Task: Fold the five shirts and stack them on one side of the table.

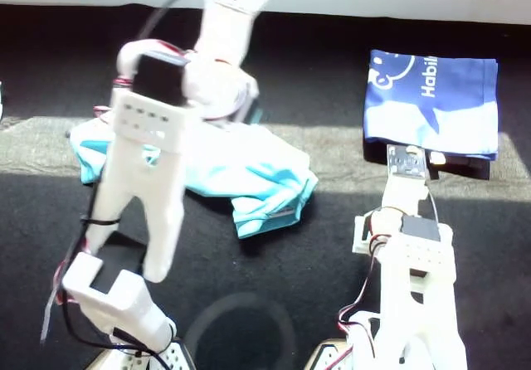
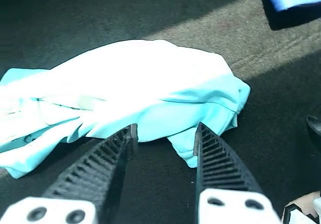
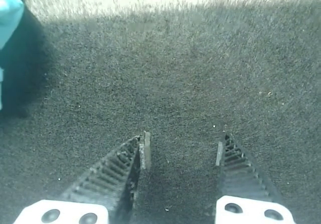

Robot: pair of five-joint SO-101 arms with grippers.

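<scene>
Left jaws up close: two ribbed black fingers [image 2: 113,163] spread wide with nothing between them, poised over the dark counter [image 2: 281,133] just short of the turquoise shirt [image 2: 150,83]. That shirt is a rumpled heap, not folded at all, and its nearest fold sits right beyond the fingertips. From above, the turquoise shirt sprawls left of the counter's middle, half in a sunlit strip [image 1: 332,150] that crosses the counter from its left edge to its right edge. The left arm [image 1: 141,179] towers over it and hides part of the cloth.

Over to the right jaws: parted just as wide, gripping nothing, hanging above bare dark counter, with a sliver of turquoise cloth showing off to one side. The right arm [image 1: 415,262] rises from the near edge on the right side, its wrist pointing toward the far right corner.

And there lies the blue shirt [image 1: 431,96], folded into a flat rectangle with white print on top, close to the far right corner. A dark layer [image 1: 469,167] peeks out beneath its near edge; what it is, I can't tell. Blue shirt and turquoise shirt lie well apart.
</scene>
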